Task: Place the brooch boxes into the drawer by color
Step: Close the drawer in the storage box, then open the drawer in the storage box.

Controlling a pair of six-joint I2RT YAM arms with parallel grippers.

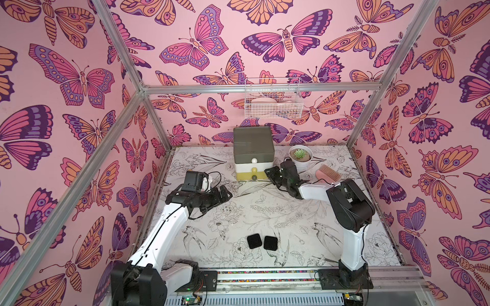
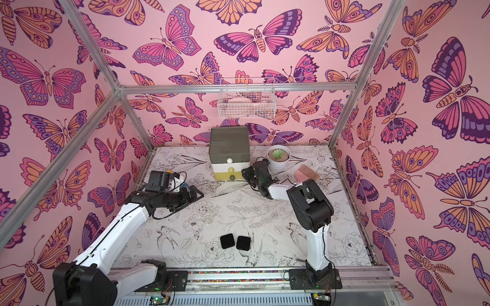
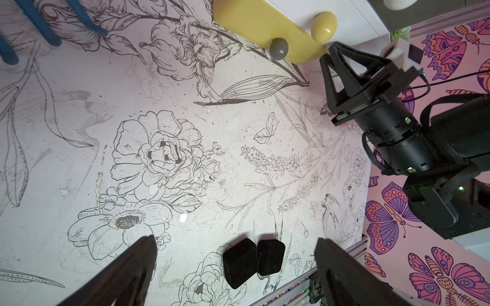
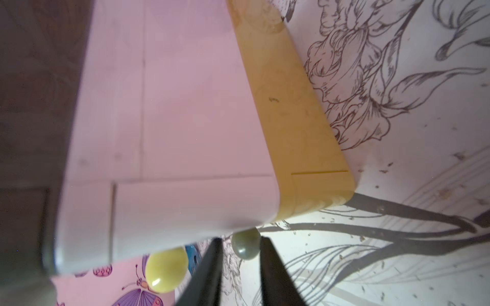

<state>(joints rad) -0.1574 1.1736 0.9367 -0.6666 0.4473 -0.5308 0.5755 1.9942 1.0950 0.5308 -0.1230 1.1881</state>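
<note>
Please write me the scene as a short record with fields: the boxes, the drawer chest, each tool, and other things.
boxes: two black brooch boxes, side by side on the table near the front edge
other colours: none in view
drawer: drawer chest, all three tiers look shut
left: left tool open, empty, above the table
right: right tool with jaws apart, empty, aimed at the grey knob, not touching it
extras: potted succulent, pink comb, wire basket
</note>
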